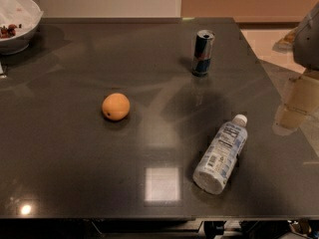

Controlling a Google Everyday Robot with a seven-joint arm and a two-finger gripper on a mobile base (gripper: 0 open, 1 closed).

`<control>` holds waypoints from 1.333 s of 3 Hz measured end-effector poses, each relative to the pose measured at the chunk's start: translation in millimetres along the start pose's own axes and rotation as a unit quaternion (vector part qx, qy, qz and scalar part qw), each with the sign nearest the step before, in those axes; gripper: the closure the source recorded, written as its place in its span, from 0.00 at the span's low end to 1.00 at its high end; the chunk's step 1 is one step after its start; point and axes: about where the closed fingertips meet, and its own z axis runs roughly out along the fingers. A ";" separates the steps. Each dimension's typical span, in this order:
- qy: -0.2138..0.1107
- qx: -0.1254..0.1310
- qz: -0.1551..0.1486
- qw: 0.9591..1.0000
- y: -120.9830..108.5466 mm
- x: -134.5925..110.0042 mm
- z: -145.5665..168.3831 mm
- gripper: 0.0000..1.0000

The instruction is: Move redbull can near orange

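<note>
The redbull can stands upright on the dark table, towards the far right. The orange lies left of the table's middle, well apart from the can, nearer to me and to its left. My gripper hangs at the right edge of the view, over the table's right side, to the right of the can and nearer than it. It touches nothing and holds nothing that I can see.
A clear plastic bottle with a white label lies on its side at the near right, cap pointing away. A white bowl with some food sits at the far left corner. The table's right edge runs just beyond the gripper.
</note>
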 end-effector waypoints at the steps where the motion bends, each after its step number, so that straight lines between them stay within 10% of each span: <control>1: 0.000 0.000 0.000 1.000 0.0 0.0 0.0 0.00; 2: -0.003 0.001 0.002 1.000 -3.9 -0.8 1.4 0.00; 4: -0.065 0.018 0.043 0.997 -88.7 -22.2 42.0 0.00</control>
